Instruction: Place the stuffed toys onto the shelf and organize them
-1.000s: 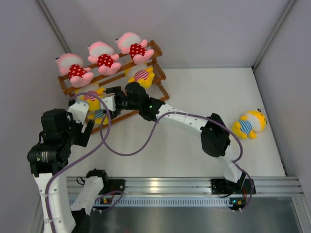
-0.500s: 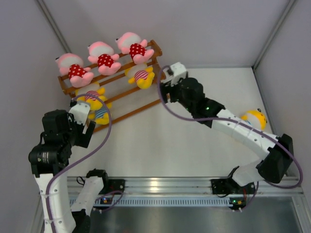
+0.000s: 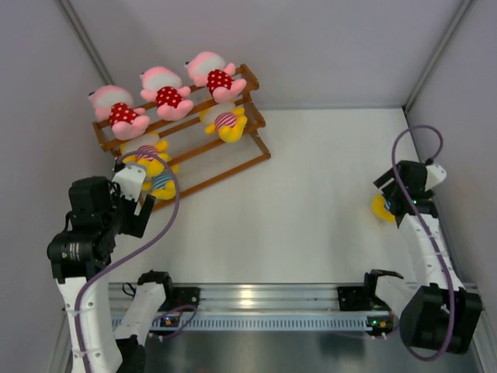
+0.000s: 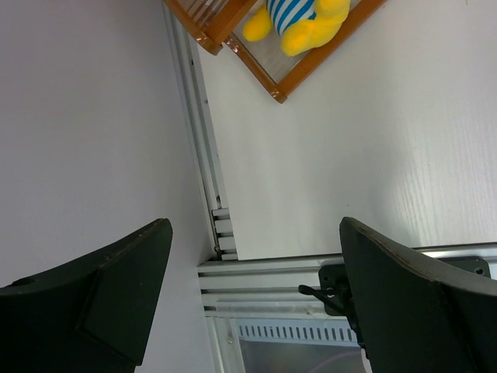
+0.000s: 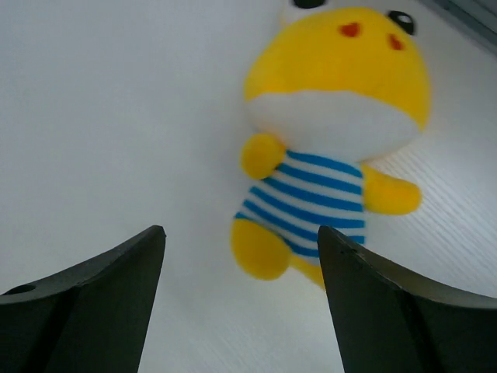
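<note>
Your right arm has swung away from shelf [image 3: 233, 159] to far right of tabletop [image 3: 311, 202]. Right gripper [image 5: 241, 229] now over last blue-striped yellow toy [image 5: 311, 194], jaws apart, nothing held. Toy lies face-up, well apart from shelf. Six toys already racked. Left gripper [image 4: 256, 225] wide open, empty, near shelf's lower corner. Judgement: you're set for final pick.
</note>
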Available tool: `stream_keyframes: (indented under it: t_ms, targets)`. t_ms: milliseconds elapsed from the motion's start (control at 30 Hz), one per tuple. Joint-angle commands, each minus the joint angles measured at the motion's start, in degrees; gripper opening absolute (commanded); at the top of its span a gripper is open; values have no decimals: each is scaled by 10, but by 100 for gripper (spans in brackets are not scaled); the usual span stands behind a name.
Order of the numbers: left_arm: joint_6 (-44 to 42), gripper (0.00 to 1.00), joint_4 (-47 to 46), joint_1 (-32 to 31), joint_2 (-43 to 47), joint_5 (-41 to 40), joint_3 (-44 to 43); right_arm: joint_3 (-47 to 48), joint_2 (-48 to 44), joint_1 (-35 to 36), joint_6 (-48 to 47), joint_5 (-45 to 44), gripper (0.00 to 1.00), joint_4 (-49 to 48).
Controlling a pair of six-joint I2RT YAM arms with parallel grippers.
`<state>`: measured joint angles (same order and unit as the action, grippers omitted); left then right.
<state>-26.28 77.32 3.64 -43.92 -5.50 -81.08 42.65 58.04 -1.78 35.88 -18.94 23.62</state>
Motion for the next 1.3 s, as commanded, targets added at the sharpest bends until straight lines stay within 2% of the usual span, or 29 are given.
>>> stream_keyframes:
  t_ms: [0, 33, 133, 333, 433, 600, 633, 700, 733, 767, 900, 1133, 1267]
  targets:
    - [1, 95, -3, 2, 9, 8, 6, -46, -19, -111, 48, 69, 79, -15]
    - [1, 95, -2, 2, 9, 8, 7, -68, -15, -159, 52, 85, 77, -40]
    - [-1, 95, -3, 1, 9, 5, 8, -88, 2, -246, 60, 146, 75, -63]
    - [-3, 95, -3, -3, 9, -1, 13, -108, 52, -286, 70, 156, 74, -117]
    - [-3, 95, -2, -3, 8, -2, 13, -132, 80, -286, 88, 204, 72, -167]
    - [-4, 95, -4, -4, 4, -6, 10, -165, 116, -285, 98, 286, 49, -260]
    - [-6, 95, -3, -4, 3, -6, 9, -165, 122, -285, 96, 291, 35, -271]
    - [-5, 95, -4, -5, 3, -6, 8, -168, 135, -285, 94, 312, 18, -307]
    - [-5, 95, -3, -5, 4, -6, 8, -171, 138, -285, 96, 318, 6, -317]
    - [-5, 95, -3, -5, 3, -6, 7, -171, 142, -285, 96, 328, 1, -325]
    - [-6, 95, -3, -4, 4, -9, 7, -166, 123, -285, 82, 334, 0, -336]
    - [-6, 95, -4, -4, 4, -4, 7, -141, 70, -285, 0, 345, 0, -278]
    - [-6, 95, -3, -3, 3, -5, 7, -126, 41, -282, -16, 372, 0, -258]
